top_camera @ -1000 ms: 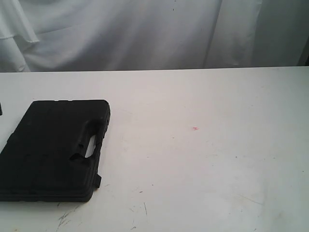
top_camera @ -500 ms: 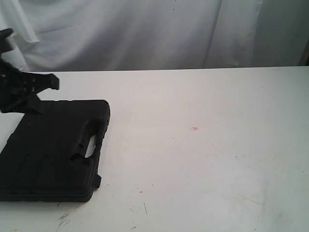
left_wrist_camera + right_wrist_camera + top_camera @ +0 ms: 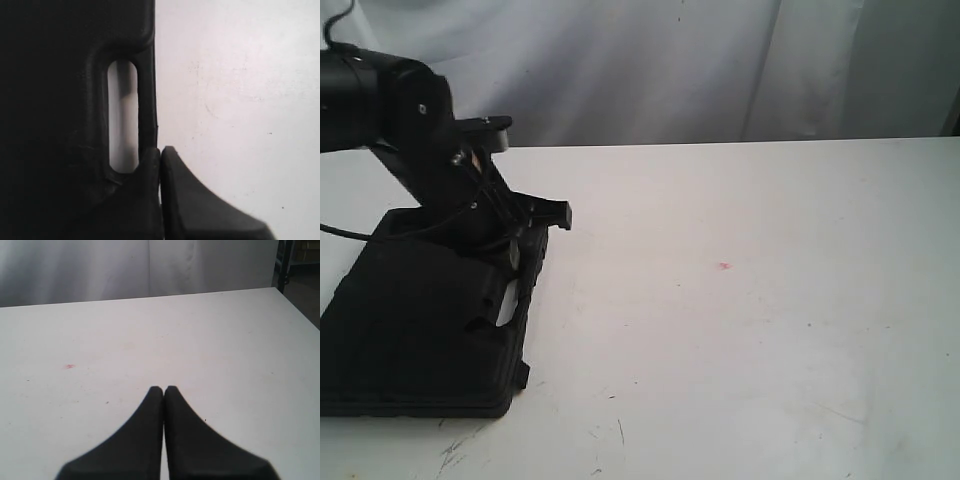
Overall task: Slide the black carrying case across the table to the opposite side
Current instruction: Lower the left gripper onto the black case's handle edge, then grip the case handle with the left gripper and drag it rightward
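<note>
Black carrying case (image 3: pixel 420 330) lying flat at 8 o'clock on the white surface (image 3: pixel 770 300)

The case's handle slot (image 3: pixel 123 117) is on its 3 o'clock edge. The left gripper (image 3: pixel 160 155), fingers pressed together, has its tips at that handle edge, just beside one end of the slot; whether they touch is unclear. The right gripper (image 3: pixel 164 390), fingers also together, hangs over the bare surface. A small red speck (image 3: pixel 724 266) lies well apart, toward 3 o'clock from the case.

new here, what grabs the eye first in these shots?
The black carrying case lies flat on the white table, near left in the exterior view. The left gripper, shut, sits at the case's handle edge; the right gripper hangs shut over bare tabletop.
</note>
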Robot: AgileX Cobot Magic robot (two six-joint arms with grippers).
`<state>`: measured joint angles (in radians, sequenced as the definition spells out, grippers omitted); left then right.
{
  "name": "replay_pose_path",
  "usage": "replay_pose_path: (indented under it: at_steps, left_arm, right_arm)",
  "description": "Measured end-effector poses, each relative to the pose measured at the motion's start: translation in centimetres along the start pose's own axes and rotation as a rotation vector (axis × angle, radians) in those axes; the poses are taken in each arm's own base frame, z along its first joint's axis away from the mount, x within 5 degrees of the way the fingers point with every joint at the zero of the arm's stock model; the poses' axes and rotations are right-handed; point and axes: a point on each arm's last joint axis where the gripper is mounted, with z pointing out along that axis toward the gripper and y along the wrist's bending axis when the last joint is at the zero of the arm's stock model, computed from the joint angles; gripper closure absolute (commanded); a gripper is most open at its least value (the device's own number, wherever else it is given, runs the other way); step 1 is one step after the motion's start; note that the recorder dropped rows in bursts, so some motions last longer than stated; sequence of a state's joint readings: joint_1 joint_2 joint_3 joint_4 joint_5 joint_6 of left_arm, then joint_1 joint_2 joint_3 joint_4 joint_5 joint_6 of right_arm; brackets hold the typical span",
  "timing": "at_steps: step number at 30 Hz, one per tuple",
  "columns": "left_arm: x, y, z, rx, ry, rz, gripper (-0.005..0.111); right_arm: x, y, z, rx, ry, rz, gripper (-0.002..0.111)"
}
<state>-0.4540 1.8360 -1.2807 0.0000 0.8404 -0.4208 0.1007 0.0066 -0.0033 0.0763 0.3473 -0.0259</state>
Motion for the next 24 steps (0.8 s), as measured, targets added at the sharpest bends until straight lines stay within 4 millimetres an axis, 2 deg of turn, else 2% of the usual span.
replay_pose_path:
  at_steps: [2, 4, 6, 8, 15, 19, 24]
  left_arm:
    - [-0.1, -0.5, 1.6, -0.015, 0.018, -0.021, 0.098]
    - [-0.3, -0.4, 2.6, -0.036, 0.025, -0.025, 0.083]
    - [-0.7, -0.5, 3.3, -0.047, 0.017, -0.013, 0.072]
    - [-1.2, -0.6, 3.9, -0.048, 0.009, -0.008, 0.067]
    - [-3.2, -1.4, 6.2, -0.068, 0.02, 0.003, 0.067]
    - [-3.3, -1.2, 7.5, -0.113, 0.055, -0.022, 0.067]
    - [-3.4, -1.0, 7.6, -0.139, 0.048, -0.036, 0.067]
  right_arm:
    - [0.0, 0.0, 0.0, 0.0, 0.0, 0.0, 0.108]
    - [0.0, 0.0, 0.0, 0.0, 0.0, 0.0, 0.108]
    - [0.0, 0.0, 0.0, 0.0, 0.0, 0.0, 0.108]
    - [0.0, 0.0, 0.0, 0.0, 0.0, 0.0, 0.108]
    - [0.0, 0.0, 0.0, 0.0, 0.0, 0.0, 0.108]
    - [0.0, 0.0, 0.0, 0.0, 0.0, 0.0, 0.108]
    - [0.0, 0.0, 0.0, 0.0, 0.0, 0.0, 0.108]
